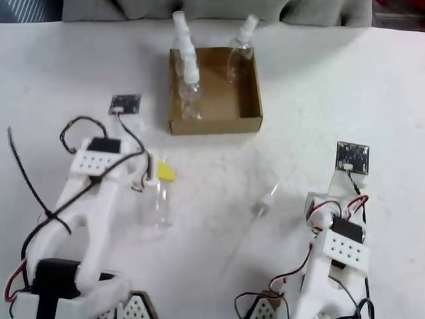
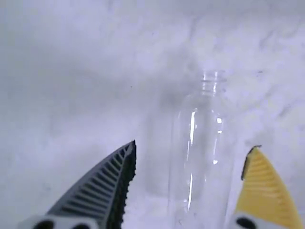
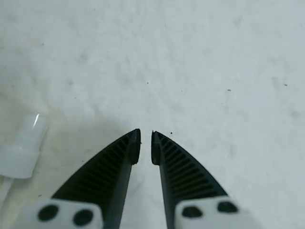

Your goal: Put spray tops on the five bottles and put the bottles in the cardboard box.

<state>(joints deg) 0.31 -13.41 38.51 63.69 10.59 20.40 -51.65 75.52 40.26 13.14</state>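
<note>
A clear bottle [image 2: 202,152] without a top lies on the white table between the fingers of my left gripper [image 2: 194,146], which is open. It sits closer to the yellow finger [image 2: 259,191] than to the grey finger [image 2: 105,191]. In the high view the same bottle [image 1: 157,203] is beside the yellow finger [image 1: 165,171]. A white spray top [image 1: 267,199] with its thin tube lies loose at the table's middle. My right gripper [image 3: 145,144] is shut on nothing just above the table, with the spray top [image 3: 21,150] beside it.
The cardboard box [image 1: 249,100] stands at the back centre and holds four bottles with spray tops [image 1: 189,66]. The left arm [image 1: 86,199] and the right arm [image 1: 335,246] rise from the near edge. The loose spray top lies on the table between them.
</note>
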